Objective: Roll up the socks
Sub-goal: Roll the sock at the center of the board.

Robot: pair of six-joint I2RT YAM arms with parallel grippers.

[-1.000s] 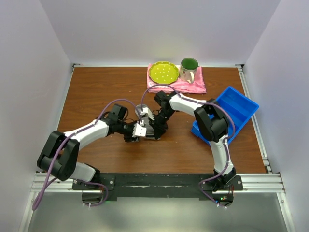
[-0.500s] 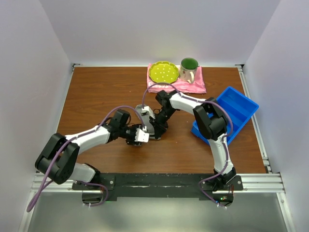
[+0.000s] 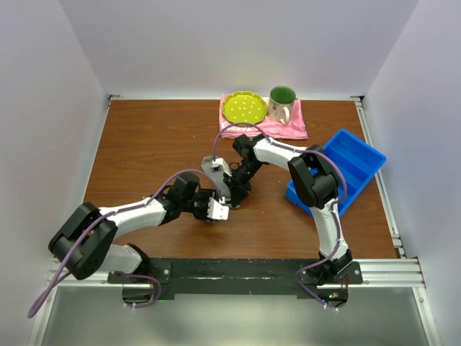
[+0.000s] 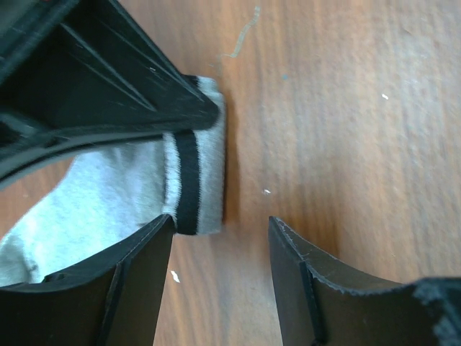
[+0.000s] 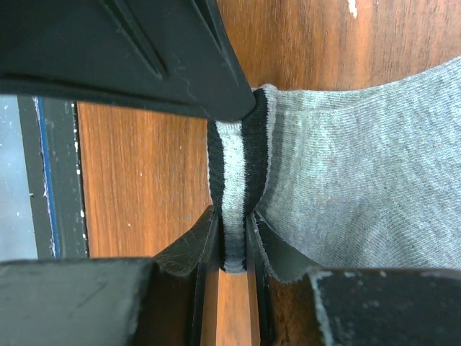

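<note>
The grey sock [image 5: 346, 180] lies flat on the wooden table, its cuff marked by two dark stripes and a white band. My right gripper [image 5: 232, 216] is shut on the cuff, pinching the striped edge upright between its fingers. In the left wrist view the sock [image 4: 115, 194] lies at the left under the right gripper's black finger. My left gripper [image 4: 222, 225] is open and empty, its left finger [image 4: 137, 259] just touching the cuff's corner. In the top view both grippers, left [image 3: 220, 207] and right [image 3: 230, 194], meet mid-table and hide most of the sock.
A pink cloth [image 3: 288, 130] at the back carries a green plate [image 3: 243, 108] and a green-lined mug [image 3: 282, 103]. A blue bin [image 3: 346, 166] sits at the right, close to the right arm's elbow. White walls enclose the table.
My left gripper has slid slightly right, ending beside the sock's cuff. The right gripper has stayed almost still, holding the cuff.
</note>
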